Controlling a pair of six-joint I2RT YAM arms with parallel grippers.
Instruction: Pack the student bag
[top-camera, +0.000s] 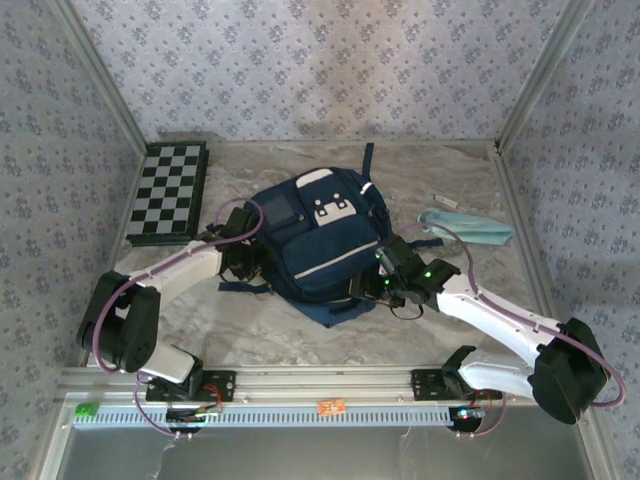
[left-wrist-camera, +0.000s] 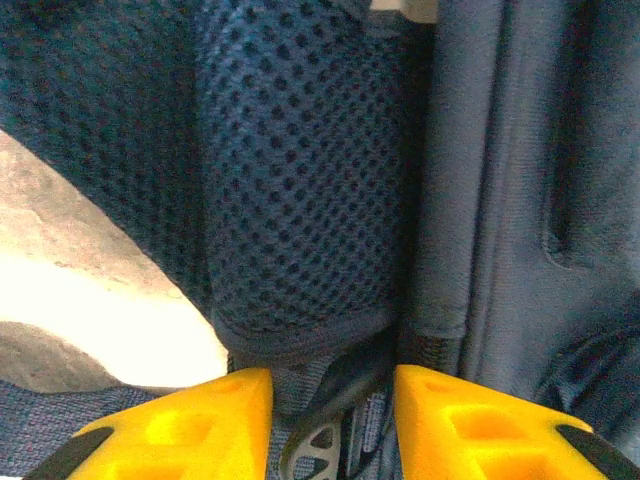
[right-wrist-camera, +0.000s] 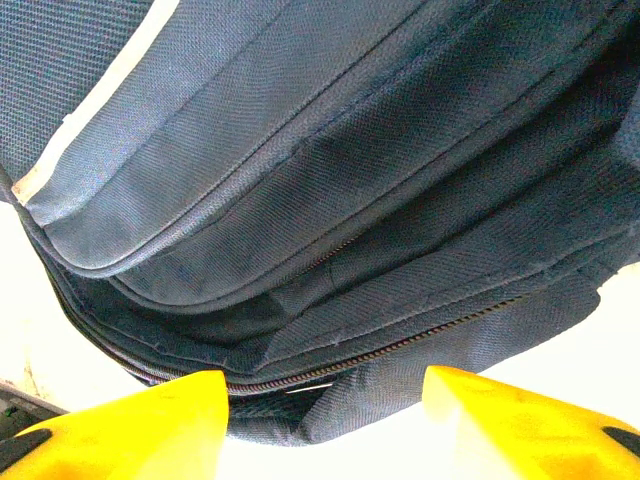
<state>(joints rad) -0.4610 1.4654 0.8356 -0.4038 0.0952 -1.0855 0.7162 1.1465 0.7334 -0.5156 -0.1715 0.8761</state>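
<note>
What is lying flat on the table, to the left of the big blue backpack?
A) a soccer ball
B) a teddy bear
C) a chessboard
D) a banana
C: a black-and-white checkered chessboard lies flat on the table, off to the left of the backpack and not touching it.
</note>
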